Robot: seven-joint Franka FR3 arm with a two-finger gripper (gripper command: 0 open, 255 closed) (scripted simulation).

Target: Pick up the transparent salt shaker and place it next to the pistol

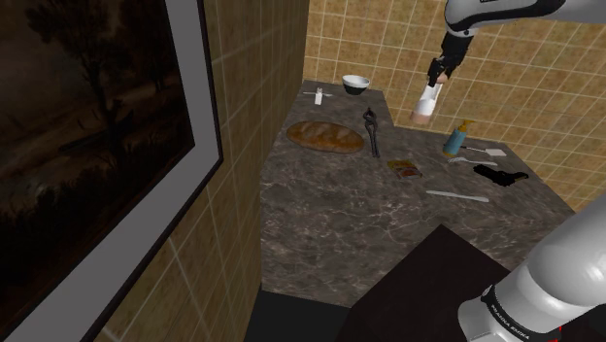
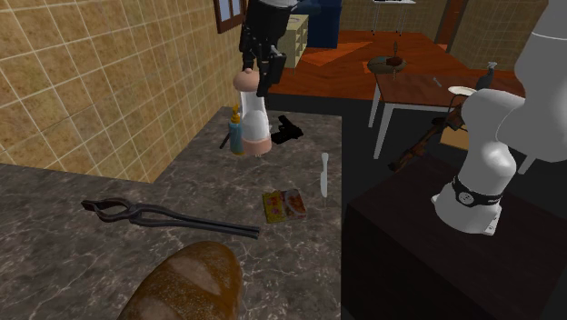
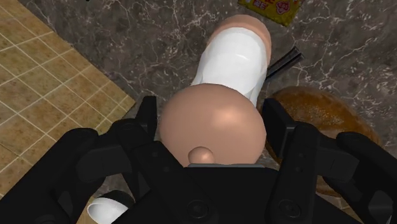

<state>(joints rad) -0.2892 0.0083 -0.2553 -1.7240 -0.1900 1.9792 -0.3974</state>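
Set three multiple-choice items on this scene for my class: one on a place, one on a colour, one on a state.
1. Where do the tongs lie?
A. beside the loaf
B. on the floor
C. hung on the wall

2. What colour is the shaker's body?
A. green
B. white
C. red

3. What state is the shaker in?
A. lying on its side
B. in pieces
C. clasped in the gripper

Key:
1 A: the tongs rest on the counter just beside the loaf.
2 B: the body is white, between a pinkish cap and base.
3 C: in the wrist view the fingers clasp the cap from both sides.
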